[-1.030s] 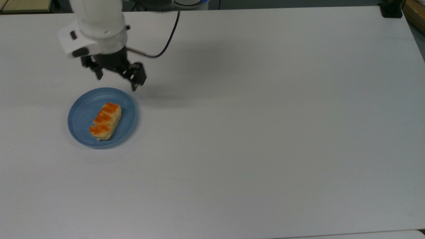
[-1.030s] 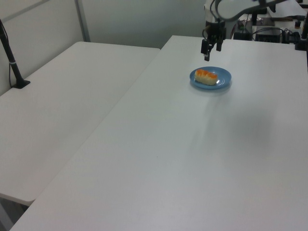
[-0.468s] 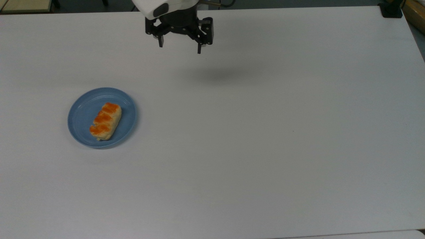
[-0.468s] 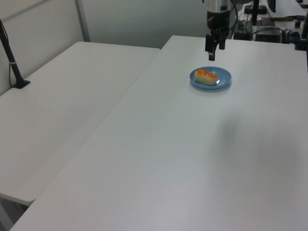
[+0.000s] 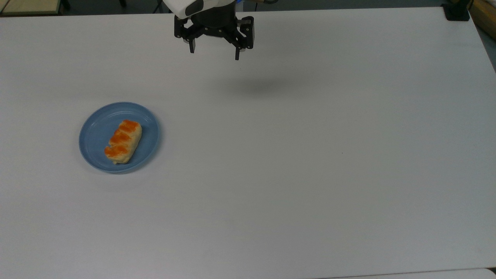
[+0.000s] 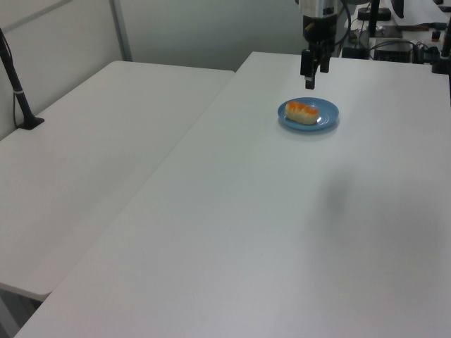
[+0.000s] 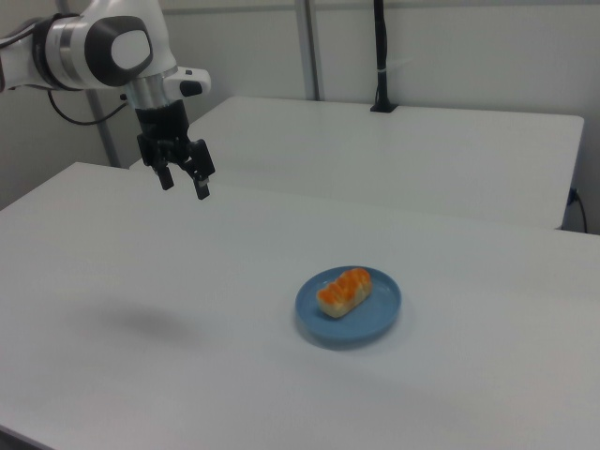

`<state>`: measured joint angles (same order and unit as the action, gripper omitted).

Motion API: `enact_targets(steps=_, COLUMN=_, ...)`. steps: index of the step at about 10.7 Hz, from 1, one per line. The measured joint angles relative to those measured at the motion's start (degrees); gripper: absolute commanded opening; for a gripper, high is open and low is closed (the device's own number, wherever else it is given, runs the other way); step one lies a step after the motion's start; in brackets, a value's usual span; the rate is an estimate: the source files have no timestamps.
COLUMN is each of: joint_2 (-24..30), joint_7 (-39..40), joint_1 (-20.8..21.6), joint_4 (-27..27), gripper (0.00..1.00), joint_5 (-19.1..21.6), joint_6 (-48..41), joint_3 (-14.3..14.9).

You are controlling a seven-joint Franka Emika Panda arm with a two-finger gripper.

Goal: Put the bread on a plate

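End effector (image 5: 214,55) agape; glazed bread (image 5: 123,141) plated

- White desk (image 5: 310,174) fills most of the top view, evenly lit.
- Second white table (image 6: 91,162) stands beside it at the left view's left.
- Pale wall (image 7: 469,47) behind.
- Black pole (image 7: 380,56) rises from the far table.

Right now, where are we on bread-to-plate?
Done: the bread lies on the blue plate, within the rim, nothing gripping it. In hand: nothing; the gripper is open and empty, raised above the white table, well off toward the top view's upper right of the plate. Left: nothing visible for the placement itself.
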<state>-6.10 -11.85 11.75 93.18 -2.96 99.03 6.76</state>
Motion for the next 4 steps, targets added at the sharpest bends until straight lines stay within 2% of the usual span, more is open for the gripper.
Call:
enact_targets(steps=2, joint_2=0.5, joint_7=2.6, joint_1=-1.8, joint_4=0.0, gripper=1.00, joint_5=4.0, joint_6=0.0, joint_3=0.0)
enact_targets(steps=4, joint_2=0.8, joint_7=3.6, joint_1=-3.0, joint_4=0.0, gripper=1.00, joint_5=5.2, joint_6=0.0, joint_3=0.0)
